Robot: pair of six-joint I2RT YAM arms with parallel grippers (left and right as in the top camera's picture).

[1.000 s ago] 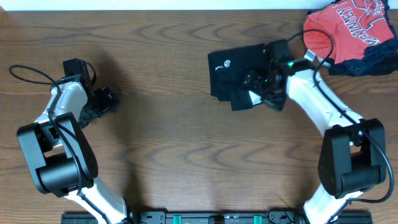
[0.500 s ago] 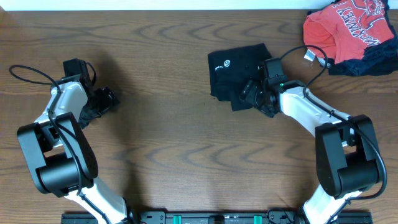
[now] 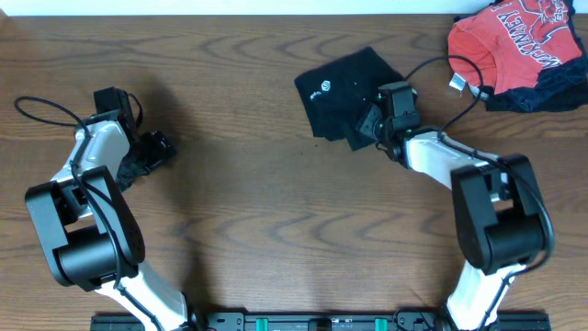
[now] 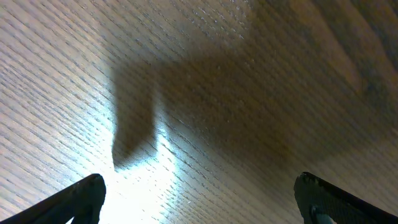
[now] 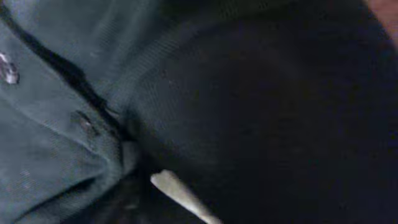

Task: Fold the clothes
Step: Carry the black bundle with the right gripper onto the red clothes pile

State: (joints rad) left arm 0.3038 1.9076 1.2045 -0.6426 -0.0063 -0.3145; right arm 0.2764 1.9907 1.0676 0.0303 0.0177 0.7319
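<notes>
The clothes (image 3: 342,85), a black top folded into a small bundle with a round white logo (image 3: 324,89), lie at the table's back centre-right. My right gripper (image 3: 371,121) is pressed into the bundle's lower right edge. Black fabric (image 5: 261,93) fills the right wrist view with a white tag (image 5: 180,193) near the bottom, and the fingers are hidden. My left gripper (image 3: 152,152) hovers far off at the left side. It (image 4: 199,202) stands open over bare wood, its fingertips (image 4: 81,199) wide apart and nothing between them.
A red-orange shirt (image 3: 514,41) with white lettering lies on a dark navy garment (image 3: 551,92) in the back right corner. A black cable (image 3: 37,106) loops beside the left arm, and another runs from the right arm towards the shirt.
The right gripper has moved back and left along the bundle's edge. The black bundle has shifted up-left and turned. The left arm has stayed still.
</notes>
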